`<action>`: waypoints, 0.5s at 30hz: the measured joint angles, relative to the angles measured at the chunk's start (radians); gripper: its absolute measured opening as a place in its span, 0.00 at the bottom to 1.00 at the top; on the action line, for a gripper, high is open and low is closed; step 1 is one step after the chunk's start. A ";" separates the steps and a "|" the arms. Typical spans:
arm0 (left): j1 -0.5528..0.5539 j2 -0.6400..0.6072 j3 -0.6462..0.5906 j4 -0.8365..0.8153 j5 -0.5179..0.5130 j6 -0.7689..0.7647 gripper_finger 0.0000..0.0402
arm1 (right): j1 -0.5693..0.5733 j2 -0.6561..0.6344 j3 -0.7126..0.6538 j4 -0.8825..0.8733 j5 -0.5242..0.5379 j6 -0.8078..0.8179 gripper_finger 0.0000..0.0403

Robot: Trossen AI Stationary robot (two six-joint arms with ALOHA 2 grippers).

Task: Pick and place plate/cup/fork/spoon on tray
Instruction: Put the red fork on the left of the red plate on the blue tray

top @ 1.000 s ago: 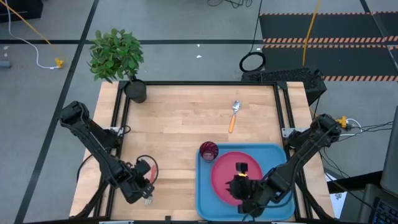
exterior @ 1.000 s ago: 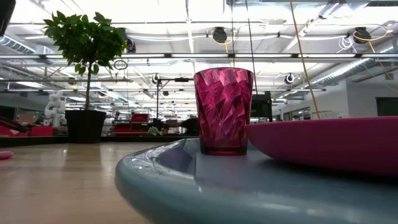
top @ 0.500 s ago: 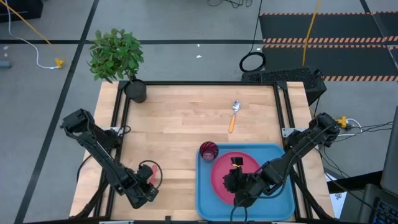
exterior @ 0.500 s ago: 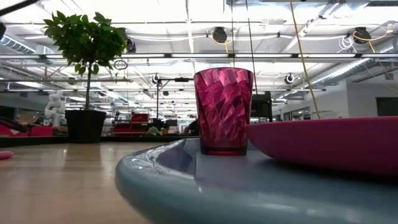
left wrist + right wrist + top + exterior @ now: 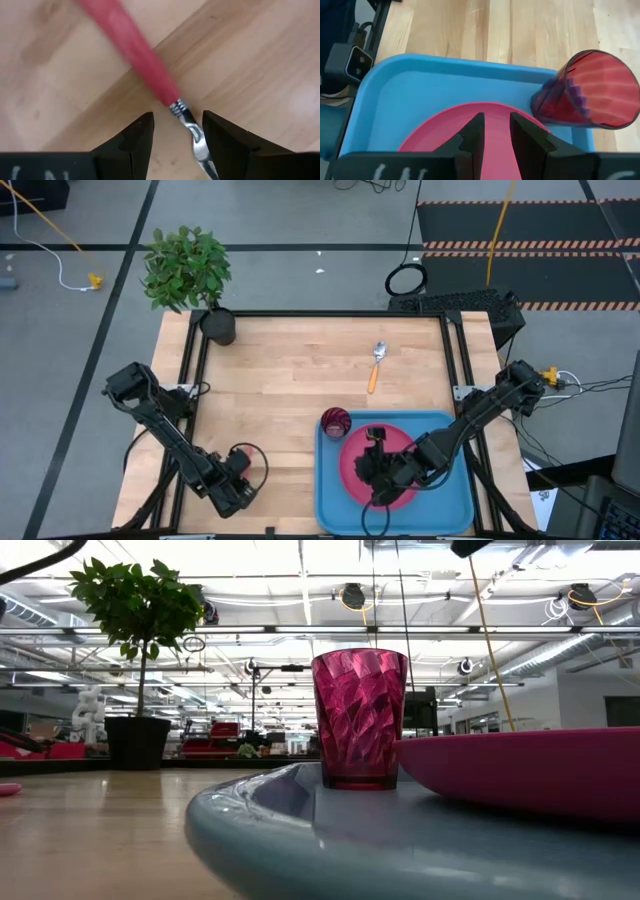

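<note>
A: Well, how does the left gripper [image 5: 176, 131] stand?

B: Its two dark fingers [image 5: 137, 137] are parted, with a clear gap between them. In that gap lies the fork [image 5: 150, 75], flat on the wooden table [image 5: 290, 380], its pink-red handle running away from the gripper and its metal neck passing between the tips. Neither finger visibly touches it. From above, that gripper [image 5: 236, 480] sits near the table's front edge on the left side, well apart from the tray [image 5: 333, 505].

A: And the right gripper [image 5: 495, 127]?

B: Its fingers leave only a narrow slit, and nothing is held in it. It hangs over the plate [image 5: 485, 125], which lies inside the light-blue tray. Seen from above, the right gripper [image 5: 374, 465] is over the middle of the plate [image 5: 350, 450].

A: Where is the cup [image 5: 335, 421]?

B: Upright in the tray's far left corner, just beside the plate's rim. The low view shows it [image 5: 359, 718] standing on the tray floor next to the plate [image 5: 520, 772].

A: And the spoon [image 5: 376, 364]?

B: On the bare wood beyond the tray, orange handle pointing toward the tray, silver bowl toward the table's far edge. It touches nothing else.

A: Anything more on the table?

B: A potted plant [image 5: 190, 275] at the far left corner.
</note>
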 joint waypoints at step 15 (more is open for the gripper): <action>0.086 0.002 -0.004 -0.006 -0.060 0.490 0.07 | -0.011 0.000 0.000 0.003 -0.001 -0.002 0.21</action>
